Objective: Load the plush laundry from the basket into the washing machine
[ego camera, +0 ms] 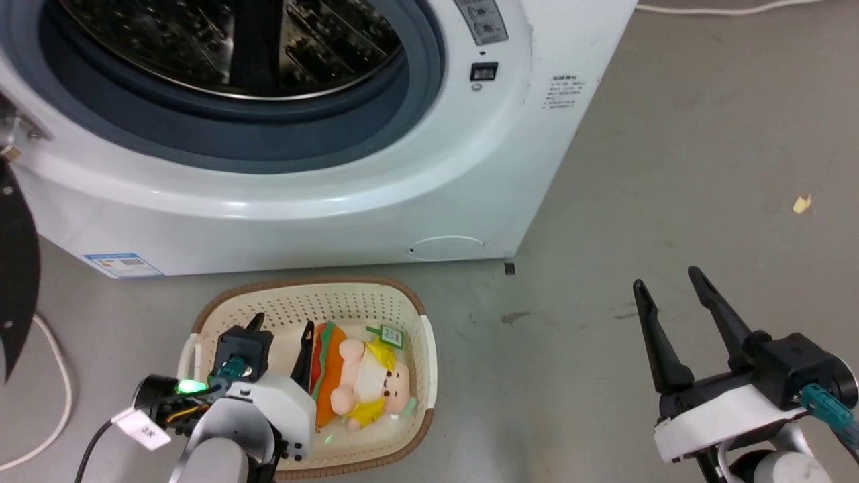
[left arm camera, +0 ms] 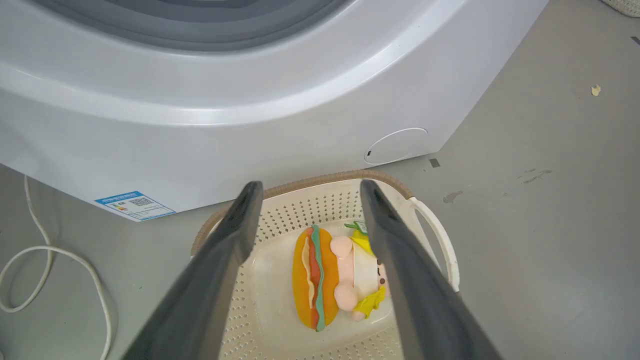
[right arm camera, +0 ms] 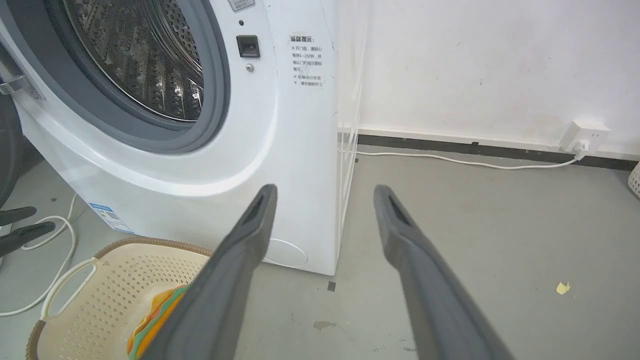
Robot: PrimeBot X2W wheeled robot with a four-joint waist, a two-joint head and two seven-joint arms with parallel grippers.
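Ahead of the left gripper (ego camera: 283, 324) and the right gripper (ego camera: 666, 278), a big white washing machine (ego camera: 335, 201) — round mouth open, grey rubber seal (ego camera: 268, 137) ringing a shiny perforated drum (ego camera: 235, 47), black edge of the door (ego camera: 17, 282) off to the left gripper's outer side. Underneath everything, bare grey floor (ego camera: 671, 168), with a white cable (ego camera: 57, 382) looping on that same outer side and a small yellow scrap (ego camera: 801, 203) ahead of and outward from the right gripper.

Directly below the left gripper, a cream perforated basket (ego camera: 419, 322) with a brown rim, set on the floor close against the washer's front. Left gripper hanging over the basket's left half, fingers spread apart, clasping nothing. Right gripper well off to the basket's right, over bare floor, fingers likewise parted and empty.

Inside the basket, two plush toys (ego camera: 366, 379) — a hamburger and a pink doll in yellow, the doll lying on its back on the basket floor. Hamburger at the doll's feet, just beside the left gripper's inner finger; contact impossible to tell. From the left wrist, toys framed between the two fingers, the doll partly hidden behind one. Green tag (ego camera: 391, 335) at the doll's far end, toward the washer.
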